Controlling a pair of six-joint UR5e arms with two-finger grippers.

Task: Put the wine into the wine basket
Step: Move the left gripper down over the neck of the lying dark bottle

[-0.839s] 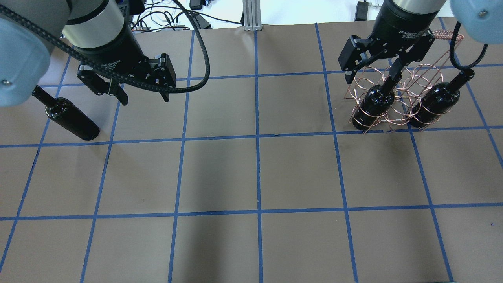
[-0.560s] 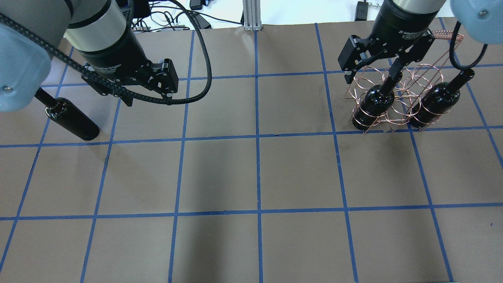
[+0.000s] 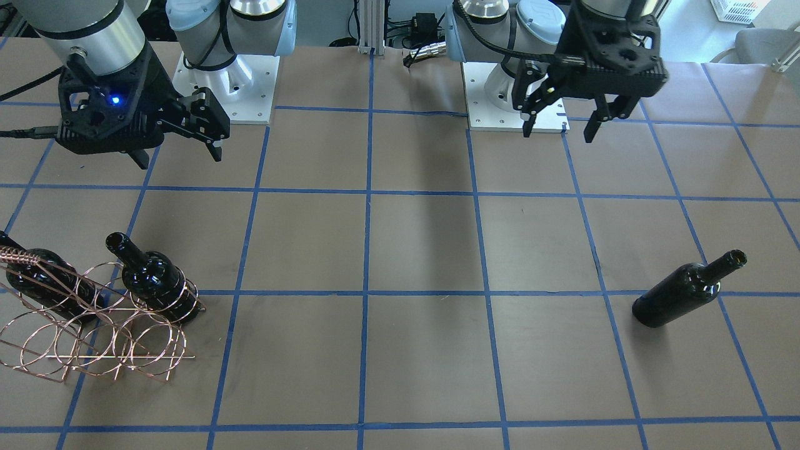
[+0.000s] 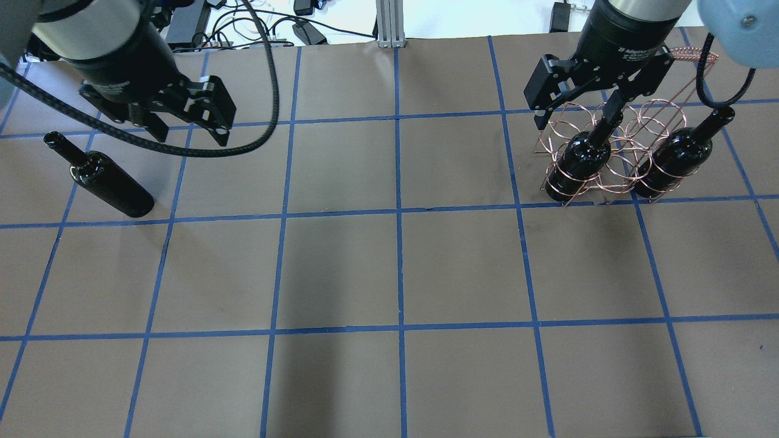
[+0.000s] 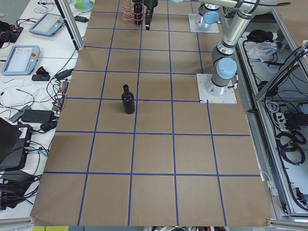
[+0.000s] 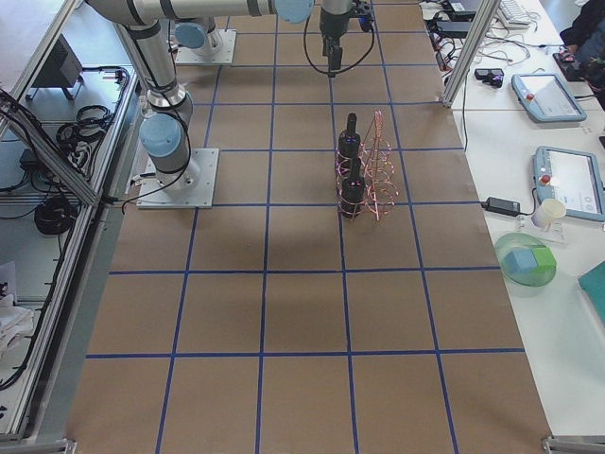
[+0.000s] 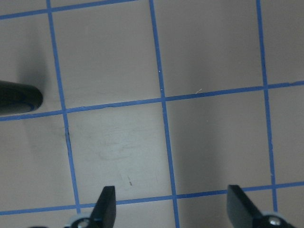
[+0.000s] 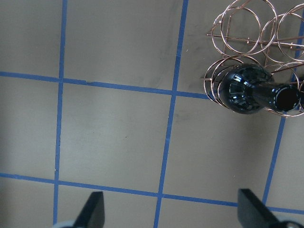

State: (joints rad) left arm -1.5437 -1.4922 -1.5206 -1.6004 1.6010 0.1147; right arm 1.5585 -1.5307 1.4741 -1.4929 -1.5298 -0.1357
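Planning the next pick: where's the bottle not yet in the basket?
The loose wine bottle stands at the overhead view's left edge, on the robot's left, just beside the left gripper, across the table from the wine basket.

Both arms are raised, the left pincer [image 4: 192,135] and right pincer [image 4: 575,120] spread wide, empty, pointing down.

Even, diffuse overhead light, broad soft shadows on the table [image 4: 341,267] between the left gripper [image 7: 173,206] and right gripper [image 8: 173,211], small bright glints on the wine bottle [image 8: 244,90] ahead of the right gripper, wrist-view fingertips [image 7: 107,209] slightly blurred
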